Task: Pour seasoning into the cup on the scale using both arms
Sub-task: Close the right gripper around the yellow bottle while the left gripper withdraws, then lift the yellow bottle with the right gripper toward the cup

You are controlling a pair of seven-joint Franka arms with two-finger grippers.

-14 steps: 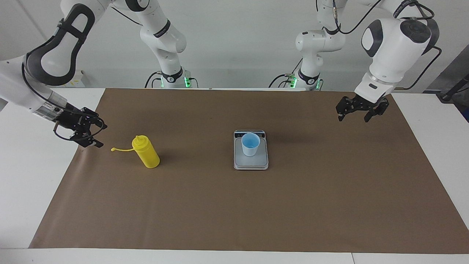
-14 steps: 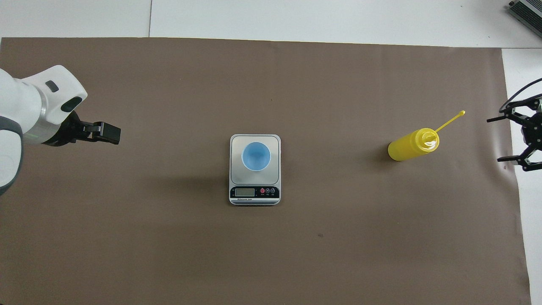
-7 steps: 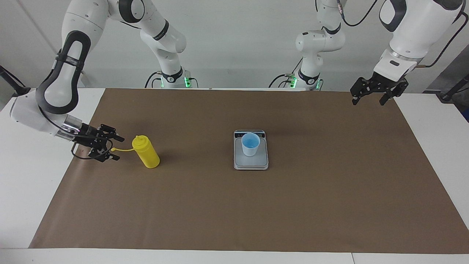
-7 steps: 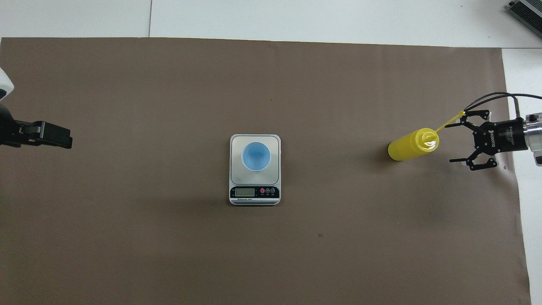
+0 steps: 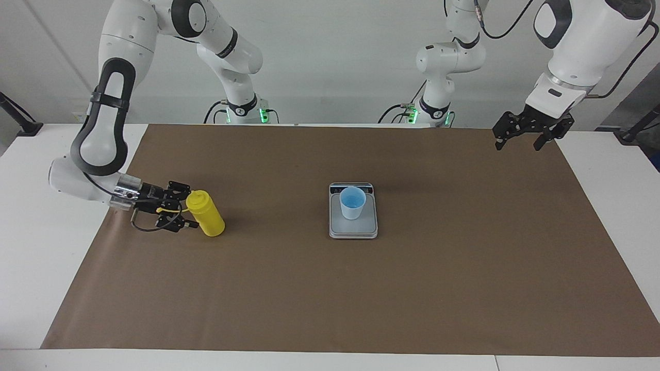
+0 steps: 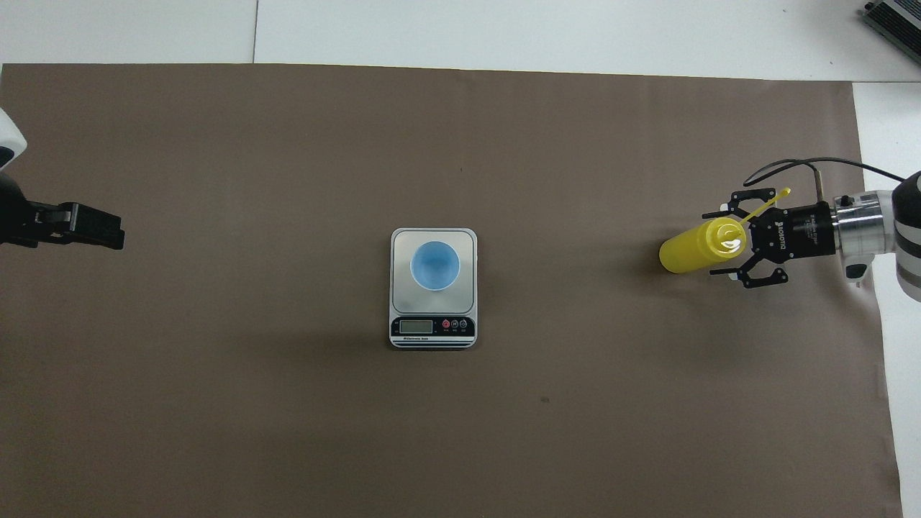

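Early stage, nothing poured yet. The cup (image 5: 352,202) sits upright on the scale (image 5: 353,228) mid-table, display strip on the edge nearer the robots. No seasoning visible in the cup. The bottle (image 5: 205,213) stands on the brown mat (image 5: 330,299) toward the right arm's end of the table, well apart from the scale, its cap strap (image 6: 764,203) sticking out toward the right gripper.

Right gripper (image 5: 184,209) is low, level w/ the bottle, jaws spread w/ one finger on each side of the bottle's upper part. Fingers look just beside or barely touching the plastic; can't tell if contact is made. No firm grasp visible, so I'd call it released but about to clamp. The strap runs between the fingers, so it may get pinched in the grip.

Left gripper (image 5: 526,131) hangs high over the mat's edge at the left arm's end of the table, jaws apart, holding nothing; that arm waits.

Left to do, by my read: clamp the bottle, lift, carry over to the scale, tip the nozzle over the cup, squeeze, maybe w/ the left gripper helping, then set it back.

Vs. half a sec ago: the right gripper was short of the bottle, out by the strap's tip; now it's slid in around the bottle top. A sec ago it was higher and further off by the mat edge. Left gripper rose and pulled back over that sec, little change since. Bottle, cup, scale haven't shifted.
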